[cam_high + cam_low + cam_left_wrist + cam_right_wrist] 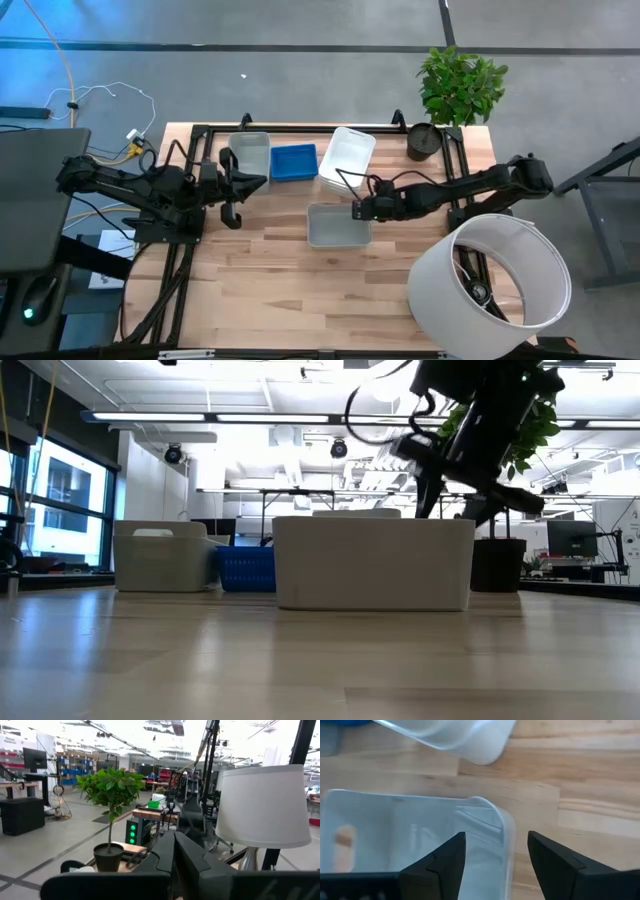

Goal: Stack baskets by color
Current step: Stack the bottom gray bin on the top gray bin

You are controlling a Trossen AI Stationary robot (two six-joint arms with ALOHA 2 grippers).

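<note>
A translucent grey basket (338, 226) stands on its base mid-table. My right gripper (358, 210) hangs open over its right end. In the right wrist view one finger (451, 862) is inside the basket (395, 835) and the other (552, 862) outside, with the short end wall (507, 837) between them and apart from both. At the far side stand another grey basket (250, 155), a blue basket (293, 162) and a white basket (347, 158), which sits tilted. My left gripper (240, 188) waits shut, raised at the table's left.
A black plant pot (425, 141) stands at the far right corner. A large white lampshade (490, 285) fills the near right. Black frame rails (300, 128) run along the far edge. Bare wood (290, 285) lies between the grey basket and the near edge.
</note>
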